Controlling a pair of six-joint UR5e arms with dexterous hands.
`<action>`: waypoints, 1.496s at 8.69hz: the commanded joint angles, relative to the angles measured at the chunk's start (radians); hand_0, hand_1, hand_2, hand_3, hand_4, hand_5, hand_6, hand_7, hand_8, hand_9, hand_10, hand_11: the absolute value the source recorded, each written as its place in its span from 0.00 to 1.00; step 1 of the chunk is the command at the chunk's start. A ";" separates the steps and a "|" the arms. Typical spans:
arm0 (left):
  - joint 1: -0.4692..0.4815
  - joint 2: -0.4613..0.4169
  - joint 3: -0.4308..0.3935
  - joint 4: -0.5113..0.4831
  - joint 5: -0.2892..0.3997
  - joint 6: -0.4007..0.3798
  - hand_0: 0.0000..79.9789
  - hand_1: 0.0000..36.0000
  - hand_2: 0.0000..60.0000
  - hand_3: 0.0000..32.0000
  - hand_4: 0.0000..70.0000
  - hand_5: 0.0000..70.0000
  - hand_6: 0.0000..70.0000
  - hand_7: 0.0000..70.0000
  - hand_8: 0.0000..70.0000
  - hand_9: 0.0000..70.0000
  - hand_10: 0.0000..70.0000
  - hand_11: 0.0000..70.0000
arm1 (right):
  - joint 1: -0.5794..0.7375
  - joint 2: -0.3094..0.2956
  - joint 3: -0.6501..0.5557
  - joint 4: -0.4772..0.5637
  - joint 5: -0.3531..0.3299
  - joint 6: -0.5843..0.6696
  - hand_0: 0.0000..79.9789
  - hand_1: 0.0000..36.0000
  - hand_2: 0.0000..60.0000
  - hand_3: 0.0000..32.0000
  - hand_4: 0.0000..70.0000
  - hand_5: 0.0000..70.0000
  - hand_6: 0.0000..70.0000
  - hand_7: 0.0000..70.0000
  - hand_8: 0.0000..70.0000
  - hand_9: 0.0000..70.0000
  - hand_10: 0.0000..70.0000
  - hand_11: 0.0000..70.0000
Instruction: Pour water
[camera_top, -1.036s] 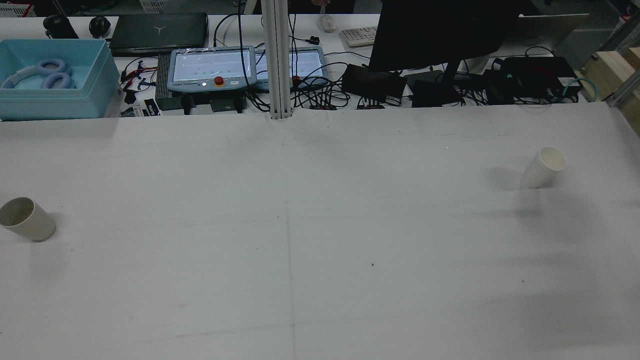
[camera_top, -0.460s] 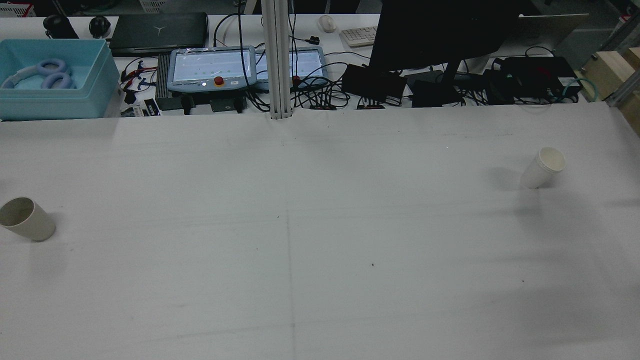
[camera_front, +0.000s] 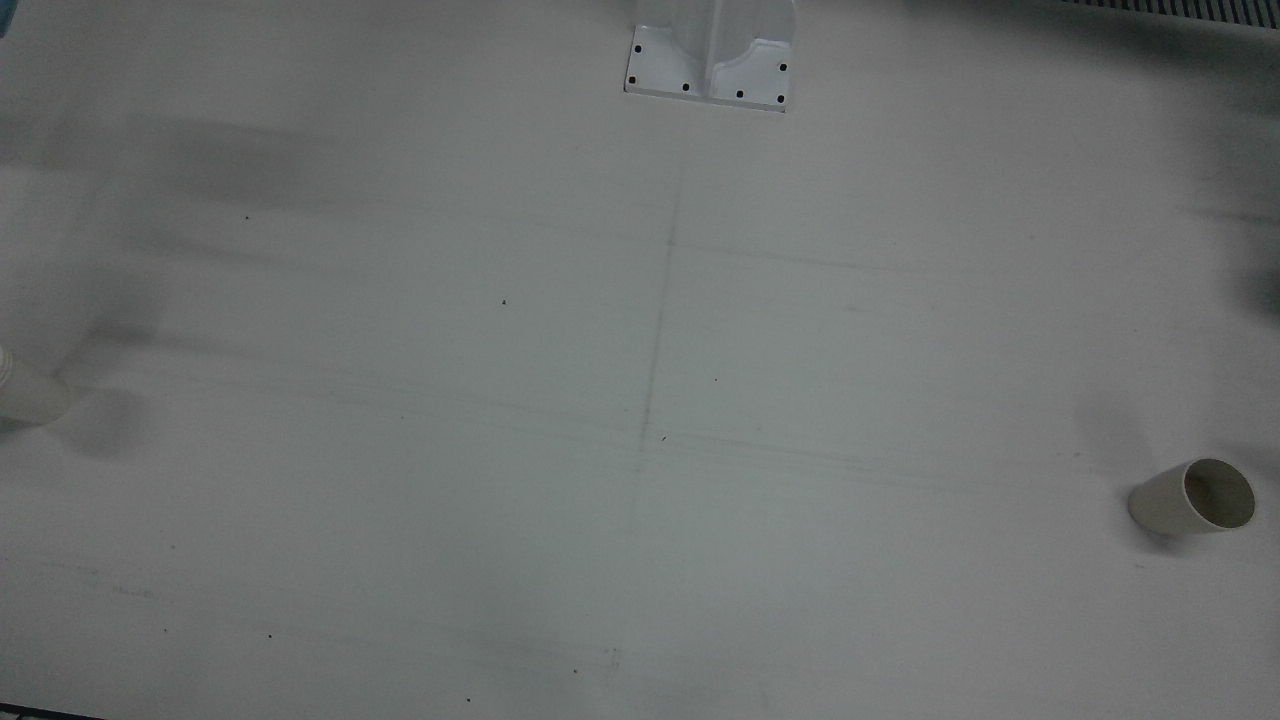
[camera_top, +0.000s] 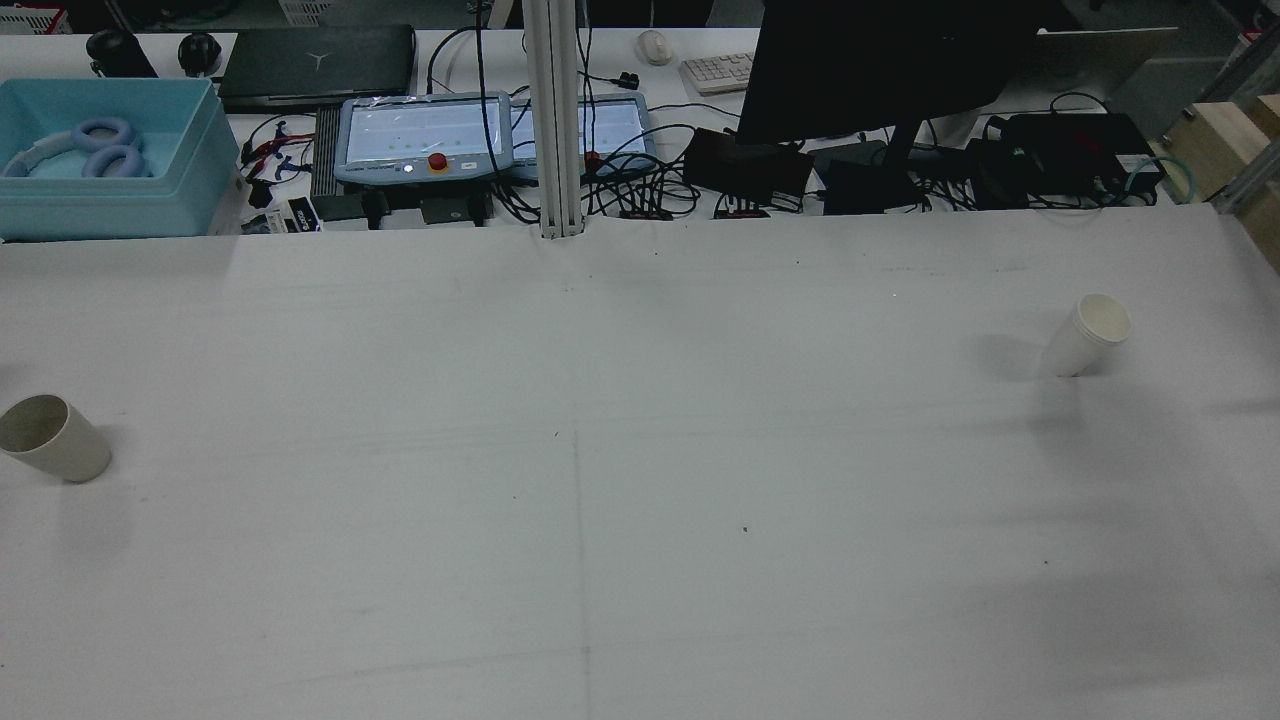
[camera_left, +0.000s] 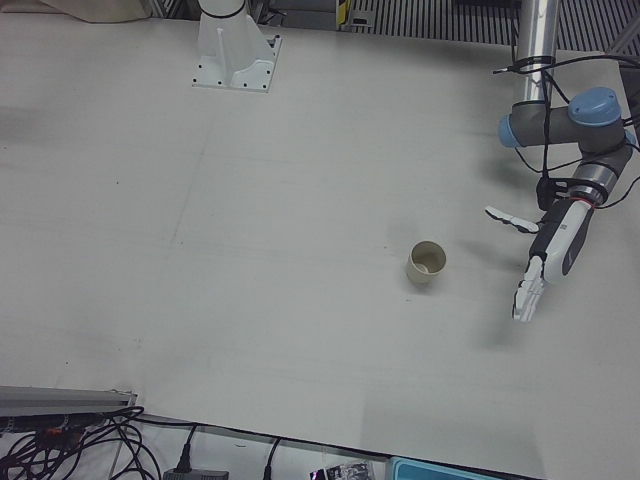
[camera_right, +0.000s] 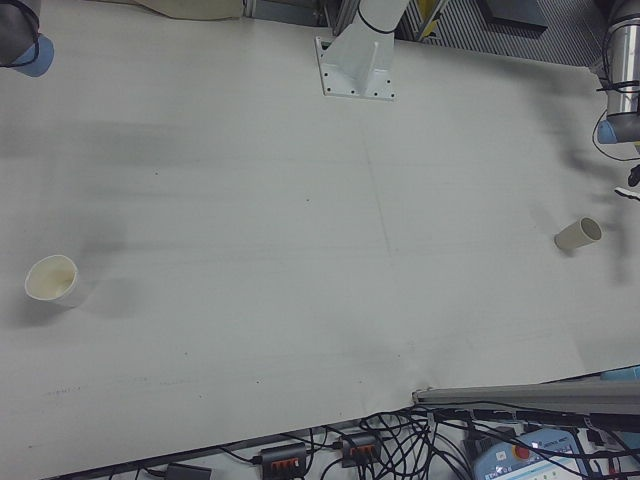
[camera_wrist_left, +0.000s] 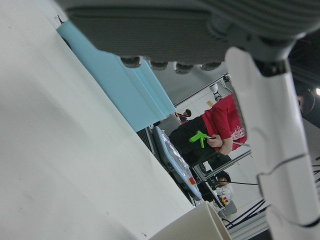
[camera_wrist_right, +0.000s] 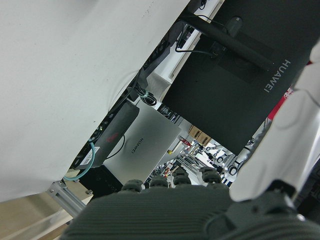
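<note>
A beige cup (camera_top: 55, 438) stands upright near the table's left edge in the rear view; it also shows as the beige cup (camera_left: 427, 264) in the left-front view. My left hand (camera_left: 545, 255) hovers just right of it there, a short gap away, open with fingers spread and holding nothing. The left hand view catches the cup's rim (camera_wrist_left: 200, 225) below a straight finger (camera_wrist_left: 270, 150). A white paper cup (camera_top: 1085, 335) stands far off on the right side, seen too as the white cup (camera_right: 52, 279). My right hand (camera_wrist_right: 200, 210) shows only in its own view, fingers extended, nothing in it.
Beyond the table's far edge sit a light blue bin (camera_top: 100, 160), two teach pendants (camera_top: 420, 135), a dark monitor (camera_top: 880, 60) and tangled cables. A metal post (camera_top: 555, 120) rises at the far middle. A person in red (camera_wrist_left: 225, 125) stands beyond the bin.
</note>
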 joint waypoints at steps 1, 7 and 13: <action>0.046 -0.009 -0.001 0.015 0.001 0.065 0.71 0.23 0.00 0.00 0.08 0.00 0.00 0.02 0.00 0.00 0.00 0.00 | 0.000 -0.004 0.000 0.000 0.000 0.000 0.57 0.17 0.00 0.00 0.07 0.02 0.01 0.07 0.02 0.00 0.00 0.00; 0.118 -0.061 -0.003 0.073 -0.029 0.108 0.71 0.22 0.00 0.00 0.13 0.00 0.00 0.04 0.00 0.00 0.01 0.04 | 0.000 -0.004 -0.001 0.000 0.000 0.000 0.57 0.16 0.00 0.00 0.07 0.03 0.01 0.07 0.02 0.00 0.00 0.00; 0.232 -0.078 -0.004 0.088 -0.127 0.108 0.70 0.20 0.00 0.00 0.19 0.00 0.00 0.03 0.00 0.00 0.00 0.03 | 0.007 -0.014 -0.006 0.002 0.005 0.006 0.55 0.15 0.00 0.00 0.04 0.02 0.00 0.05 0.02 0.01 0.00 0.00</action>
